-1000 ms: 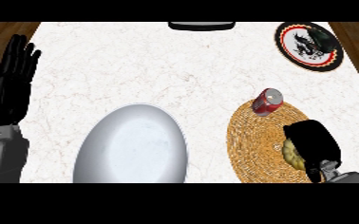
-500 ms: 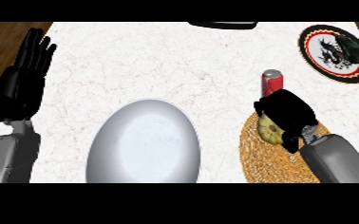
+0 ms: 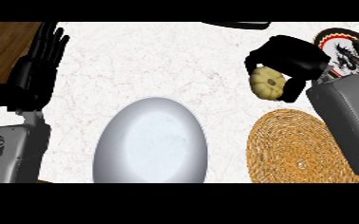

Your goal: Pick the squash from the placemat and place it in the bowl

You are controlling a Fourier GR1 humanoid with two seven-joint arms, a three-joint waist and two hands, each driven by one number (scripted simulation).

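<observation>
A pale yellow squash (image 3: 268,82) hangs above the white counter, held in my right hand (image 3: 291,59), whose black fingers curl round it from above. Below it lies the round woven placemat (image 3: 298,147), with nothing on its visible part. The grey bowl (image 3: 151,144) sits at the lower middle, to the left of the squash and placemat. My left hand (image 3: 38,69) rests open at the left edge, fingers pointing up.
A round plate with a dark dragon figure (image 3: 340,52) lies at the far right, partly hidden by my right hand and forearm. A dark object (image 3: 238,24) sits at the counter's far edge. Brown wood (image 3: 15,38) shows at the upper left.
My right hand has risen off the placemat with the squash and moved up. The view has shifted, and the red can seen earlier no longer shows.
</observation>
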